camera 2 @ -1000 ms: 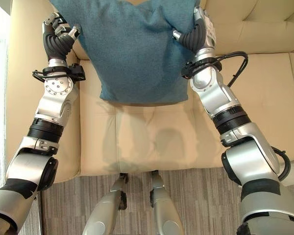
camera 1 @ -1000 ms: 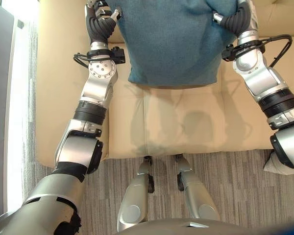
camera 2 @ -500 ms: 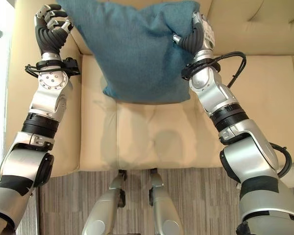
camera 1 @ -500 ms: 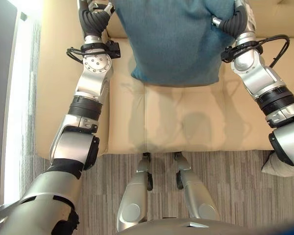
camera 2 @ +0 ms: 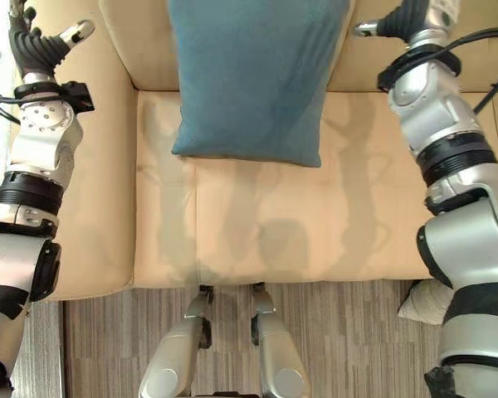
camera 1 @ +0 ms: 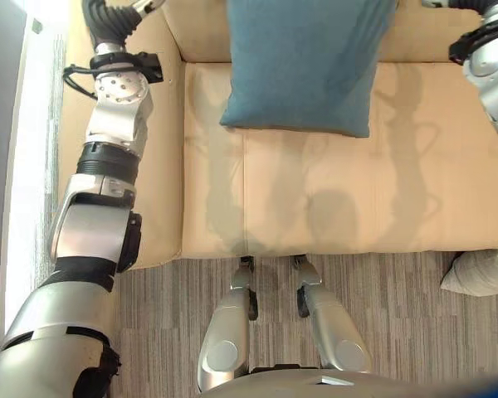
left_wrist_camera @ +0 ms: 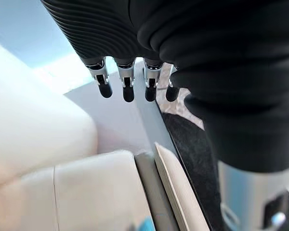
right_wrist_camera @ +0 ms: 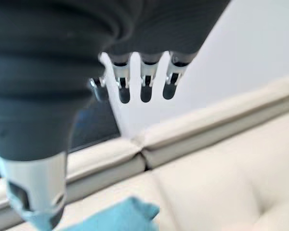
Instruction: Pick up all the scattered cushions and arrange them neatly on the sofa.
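Evidently both hands are empty, the left hand (camera 2: pixel 40 46) and the right hand (camera 2: pixel 408 18) held with fingers straight, apart from the large teal fabric cushion (camera 2: pixel 253 79), judged just propped against the backrest of the cream leather sofa (camera 2: pixel 257 224). A pale cushion (camera 1: pixel 481 272) lies on the striped carpet (camera 1: pixel 162 319), and the wrist views add the sofa's top edge.
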### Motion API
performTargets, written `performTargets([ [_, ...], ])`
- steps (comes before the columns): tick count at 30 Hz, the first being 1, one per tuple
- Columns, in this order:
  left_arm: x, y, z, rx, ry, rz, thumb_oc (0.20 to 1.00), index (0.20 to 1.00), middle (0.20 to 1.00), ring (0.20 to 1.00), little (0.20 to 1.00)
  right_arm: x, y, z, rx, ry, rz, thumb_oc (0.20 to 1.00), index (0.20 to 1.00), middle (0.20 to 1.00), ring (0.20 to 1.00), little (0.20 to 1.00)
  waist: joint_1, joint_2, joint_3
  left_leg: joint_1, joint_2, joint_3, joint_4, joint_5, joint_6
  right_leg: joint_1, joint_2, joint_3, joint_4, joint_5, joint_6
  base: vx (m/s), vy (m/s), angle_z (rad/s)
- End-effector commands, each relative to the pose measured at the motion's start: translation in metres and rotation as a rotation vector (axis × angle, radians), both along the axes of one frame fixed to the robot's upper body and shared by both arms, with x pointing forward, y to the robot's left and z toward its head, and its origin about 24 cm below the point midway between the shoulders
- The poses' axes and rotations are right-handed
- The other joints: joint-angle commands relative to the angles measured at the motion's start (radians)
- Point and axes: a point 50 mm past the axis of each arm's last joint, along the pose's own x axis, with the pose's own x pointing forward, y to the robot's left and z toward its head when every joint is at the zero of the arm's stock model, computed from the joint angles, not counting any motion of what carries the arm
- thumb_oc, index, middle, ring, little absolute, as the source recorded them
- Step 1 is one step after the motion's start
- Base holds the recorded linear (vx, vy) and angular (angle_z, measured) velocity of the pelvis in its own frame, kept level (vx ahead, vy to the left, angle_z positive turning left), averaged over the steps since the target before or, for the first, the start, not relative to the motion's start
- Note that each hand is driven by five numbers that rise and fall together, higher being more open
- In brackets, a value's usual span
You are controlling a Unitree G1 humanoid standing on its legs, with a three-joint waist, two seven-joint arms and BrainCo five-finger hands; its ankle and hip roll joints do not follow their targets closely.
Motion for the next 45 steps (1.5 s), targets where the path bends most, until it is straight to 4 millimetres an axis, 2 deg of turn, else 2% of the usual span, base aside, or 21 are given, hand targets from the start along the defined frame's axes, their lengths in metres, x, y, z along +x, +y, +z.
performTargets([
  [1,-0.014,0.016,-0.022,0.022,-0.002,0.002,1.0,1.0,1.0,1.0,1.0,-0.007,-0.036,-0.032,0.036,0.076,-0.076,1.0,1.0,1.0,1.0,1.0,0.017,0.015,-0.059,0.024,-0.038,-0.062,0.007,-0.106,-0.025,0.08,-0.019,-0.052,0.004,-0.057,0.027,0.05,-0.006,0.02],
  [5,-0.041,0.031,-0.09,0.052,0.144,0.002,1.0,1.0,1.0,1.0,1.0,-0.024,-0.065,-0.099,0.101,0.237,-0.073,1.0,1.0,1.0,1.0,1.0,0.017,0.012,-0.101,0.061,-0.039,-0.059,0.007,-0.116,-0.017,0.111,-0.014,-0.05,0.004,-0.066,0.026,0.07,-0.014,0.02],
  [6,-0.058,0.029,-0.13,0.023,0.229,-0.029,1.0,1.0,1.0,1.0,1.0,-0.036,-0.071,-0.142,0.156,0.339,-0.049,1.0,1.0,1.0,1.0,1.0,0.016,0.007,-0.123,0.08,-0.039,-0.057,0.007,-0.121,-0.013,0.13,-0.013,-0.052,0.004,-0.073,0.026,0.09,-0.032,-0.01],
  [8,-0.077,0.023,-0.169,-0.013,0.329,-0.069,1.0,1.0,1.0,1.0,1.0,-0.055,-0.073,-0.187,0.252,0.421,-0.015,1.0,1.0,1.0,1.0,1.0,0.023,0.002,-0.146,0.101,-0.04,-0.059,0.007,-0.126,-0.007,0.15,-0.013,-0.053,0.004,-0.077,0.027,0.05,-0.033,0.05],
  [9,-0.096,0.019,-0.211,-0.071,0.46,-0.105,1.0,1.0,1.0,1.0,1.0,-0.07,-0.072,-0.226,0.345,0.503,0.001,1.0,1.0,1.0,1.0,1.0,0.02,0.003,-0.165,0.116,-0.04,-0.057,0.007,-0.128,-0.005,0.165,-0.014,-0.056,0.004,-0.077,0.03,0.02,-0.024,0.03],
  [14,-0.158,0.024,-0.309,-0.163,0.855,-0.107,1.0,1.0,1.0,1.0,1.0,-0.118,-0.072,-0.312,0.518,0.737,-0.033,1.0,1.0,1.0,1.0,1.0,0.016,0.008,-0.22,0.155,-0.035,-0.052,0.007,-0.132,-0.003,0.205,-0.018,-0.067,0.004,-0.084,0.036,0.0,0.0,0.0],
  [15,-0.184,0.024,-0.344,-0.221,1.004,-0.089,1.0,1.0,1.0,1.0,1.0,-0.135,-0.069,-0.343,0.56,0.854,-0.058,1.0,1.0,1.0,1.0,1.0,0.013,0.012,-0.238,0.172,-0.031,-0.05,0.007,-0.134,-0.005,0.222,-0.018,-0.071,0.004,-0.087,0.035,0.0,0.0,0.0],
  [16,-0.184,0.024,-0.344,-0.221,1.004,-0.089,1.0,1.0,1.0,1.0,1.0,-0.135,-0.069,-0.343,0.56,0.854,-0.058,1.0,1.0,1.0,1.0,1.0,0.013,0.012,-0.238,0.173,-0.031,-0.05,0.007,-0.134,-0.005,0.223,-0.018,-0.071,0.004,-0.088,0.035,0.0,0.0,0.0],
  [19,-0.222,0.016,-0.391,-0.315,1.225,-0.072,1.0,1.0,1.0,1.0,1.0,-0.16,-0.059,-0.39,0.628,1.03,-0.091,1.0,1.0,1.0,1.0,1.0,0.008,0.014,-0.262,0.195,-0.026,-0.05,0.007,-0.135,-0.008,0.25,-0.019,-0.074,0.004,-0.091,0.032,-0.01,-0.009,0.01],
  [20,-0.222,0.017,-0.391,-0.315,1.224,-0.072,1.0,1.0,1.0,1.0,1.0,-0.159,-0.059,-0.39,0.628,1.03,-0.091,1.0,1.0,1.0,1.0,1.0,0.007,0.014,-0.261,0.196,-0.026,-0.05,0.007,-0.135,-0.008,0.251,-0.019,-0.074,0.004,-0.092,0.032,-0.01,-0.052,0.04],
  [21,-0.254,0.005,-0.422,-0.373,1.413,-0.075,1.0,1.0,1.0,1.0,1.0,-0.182,-0.048,-0.424,0.661,1.18,-0.118,1.0,1.0,1.0,1.0,1.0,0.003,0.013,-0.282,0.22,-0.02,-0.055,0.007,-0.138,-0.011,0.276,-0.017,-0.076,0.004,-0.097,0.026,0.0,-0.051,0.04],
  [24,-0.282,-0.002,-0.441,-0.392,1.572,-0.058,1.0,1.0,1.0,1.0,1.0,-0.204,-0.035,-0.453,0.713,1.314,-0.154,1.0,1.0,1.0,1.0,1.0,0.0,0.01,-0.299,0.242,-0.014,-0.06,0.007,-0.14,-0.012,0.303,-0.015,-0.076,0.004,-0.105,0.022,0.0,-0.059,0.13],
  [27,-0.298,-0.006,-0.449,-0.389,1.666,-0.055,1.0,1.0,1.0,1.0,1.0,-0.232,-0.023,-0.478,0.766,1.443,-0.204,1.0,1.0,1.0,1.0,1.0,-0.002,0.004,-0.313,0.257,-0.007,-0.062,0.007,-0.141,-0.017,0.322,-0.01,-0.077,0.004,-0.113,0.015,-0.01,-0.07,0.02],
  [29,-0.299,-0.008,-0.45,-0.379,1.682,-0.061,1.0,1.0,1.0,1.0,1.0,-0.24,-0.02,-0.484,0.782,1.474,-0.223,1.0,1.0,1.0,1.0,1.0,-0.003,0.003,-0.315,0.26,-0.005,-0.062,0.007,-0.141,-0.019,0.326,-0.01,-0.075,0.004,-0.117,0.014,-0.03,-0.054,0.08],
  [31,-0.296,-0.012,-0.451,-0.337,1.706,-0.092,1.0,1.0,1.0,1.0,1.0,-0.272,-0.009,-0.502,0.846,1.577,-0.285,1.0,1.0,1.0,1.0,1.0,-0.01,-0.005,-0.315,0.275,0.004,-0.062,0.007,-0.125,-0.027,0.341,-0.012,-0.079,0.004,-0.123,0.006,-0.09,-0.092,0.19],
  [32,-0.291,-0.014,-0.45,-0.319,1.7,-0.107,1.0,1.0,1.0,1.0,1.0,-0.276,-0.009,-0.503,0.855,1.587,-0.303,1.0,1.0,1.0,1.0,1.0,-0.011,-0.009,-0.309,0.265,0.005,-0.064,0.04,-0.12,-0.028,0.346,-0.018,-0.079,0.004,-0.122,0.006,-0.11,-0.048,0.37],
  [36,-0.279,-0.023,-0.45,-0.286,1.688,-0.153,1.0,1.0,1.0,1.0,1.0,-0.276,-0.01,-0.504,0.845,1.596,-0.326,1.0,1.0,1.0,1.0,1.0,-0.012,-0.028,-0.297,0.246,-0.006,-0.097,0.167,-0.194,-0.022,0.33,-0.045,-0.067,0.008,-0.096,0.008,-0.15,0.031,0.11],
  [39,-0.27,-0.029,-0.448,-0.28,1.666,-0.181,1.0,1.0,1.0,1.0,1.0,-0.27,-0.009,-0.503,0.818,1.607,-0.312,1.0,1.0,1.0,1.0,1.0,-0.014,-0.032,-0.308,0.288,-0.005,-0.144,0.204,-0.213,-0.021,0.294,-0.054,-0.043,0.014,-0.07,0.016,-0.14,0.114,-0.21],
  [42,-0.266,-0.036,-0.448,-0.287,1.65,-0.206,1.0,1.0,1.0,1.0,1.0,-0.265,-0.005,-0.503,0.813,1.611,-0.292,1.0,1.0,1.0,1.0,1.0,-0.014,-0.027,-0.318,0.329,0.005,-0.167,0.189,-0.222,-0.027,0.275,-0.056,-0.031,0.019,-0.06,0.025,-0.1,0.135,-0.39],
  [43,-0.262,-0.039,-0.447,-0.285,1.639,-0.22,1.0,1.0,1.0,1.0,1.0,-0.265,-0.006,-0.502,0.816,1.613,-0.298,1.0,1.0,1.0,1.0,1.0,-0.013,-0.019,-0.317,0.334,-0.003,-0.194,0.163,-0.228,-0.021,0.259,-0.059,-0.013,0.031,-0.055,0.031,-0.15,0.233,-0.53],
  [45,-0.258,-0.043,-0.447,-0.24,1.653,-0.242,1.0,1.0,1.0,1.0,1.0,-0.264,-0.004,-0.503,0.794,1.635,-0.294,1.0,1.0,1.0,1.0,1.0,-0.021,-0.008,-0.311,0.373,-0.019,-0.189,0.098,-0.26,0.0,0.233,-0.07,0.0,0.043,-0.033,0.045,-0.19,0.301,-0.6],
])
